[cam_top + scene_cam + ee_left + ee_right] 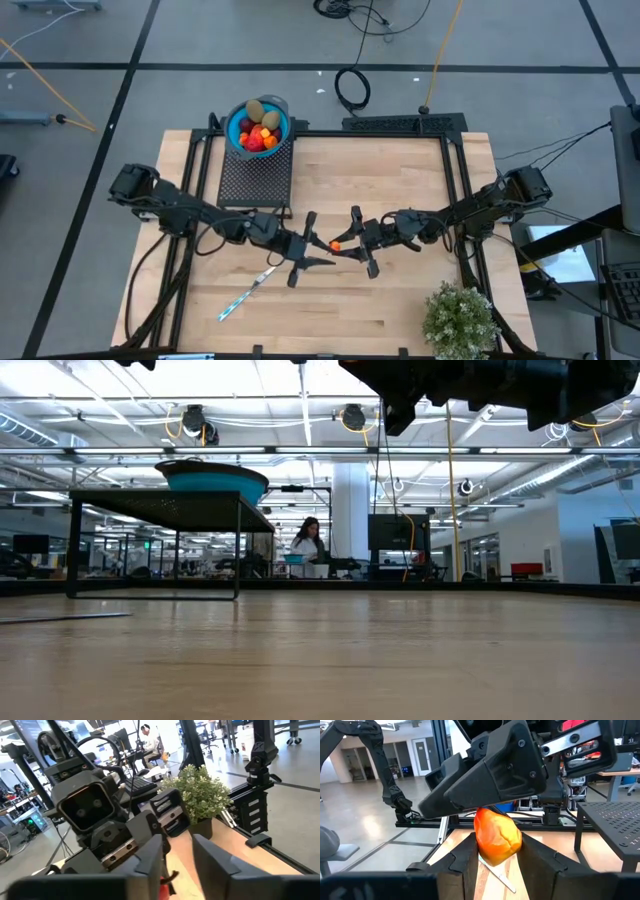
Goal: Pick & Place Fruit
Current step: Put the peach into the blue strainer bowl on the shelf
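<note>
Pale wood tabletop (400,180), planked with a smooth satin sheen. The fruit (497,836) looks like glossy plastic, red-orange and slick. Right end effector (496,857) fingers (462,865) are matt black plastic, the left end effector (322,243) the same. The bowl (281,107) is smooth blue plastic, on a dark perforated metal stand (255,180).

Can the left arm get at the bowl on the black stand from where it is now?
Probably yes. The bowl sits open-topped on the stand, on the left arm's side, nothing above it. But the left gripper is mid-table, meeting the right gripper around a red-orange fruit, so it must leave first.
</note>
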Available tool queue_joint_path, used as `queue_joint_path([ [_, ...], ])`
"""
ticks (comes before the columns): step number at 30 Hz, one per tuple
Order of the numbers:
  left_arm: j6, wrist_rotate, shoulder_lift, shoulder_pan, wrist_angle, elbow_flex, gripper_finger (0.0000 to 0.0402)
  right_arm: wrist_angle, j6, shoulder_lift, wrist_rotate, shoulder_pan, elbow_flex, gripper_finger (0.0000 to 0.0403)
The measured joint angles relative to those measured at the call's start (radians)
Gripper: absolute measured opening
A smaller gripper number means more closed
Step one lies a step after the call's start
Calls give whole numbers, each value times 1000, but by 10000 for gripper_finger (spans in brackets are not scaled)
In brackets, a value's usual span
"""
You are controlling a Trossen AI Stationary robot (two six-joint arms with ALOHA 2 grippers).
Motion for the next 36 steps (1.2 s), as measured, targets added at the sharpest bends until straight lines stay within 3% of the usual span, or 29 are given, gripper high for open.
queue_joint_path([
  [7,-4,0,-2,13,-31,0,9,-7,0,2,0,0,0,116],
  [23,-4,1,-2,14,-53,0,0,-13,0,2,0,0,0,121],
  [31,-6,2,-8,14,-99,-2,0,-15,0,-1,5,-1,-1,163],
  [36,-9,-56,-13,8,-131,-2,0,-58,0,-2,32,-1,0,195],
])
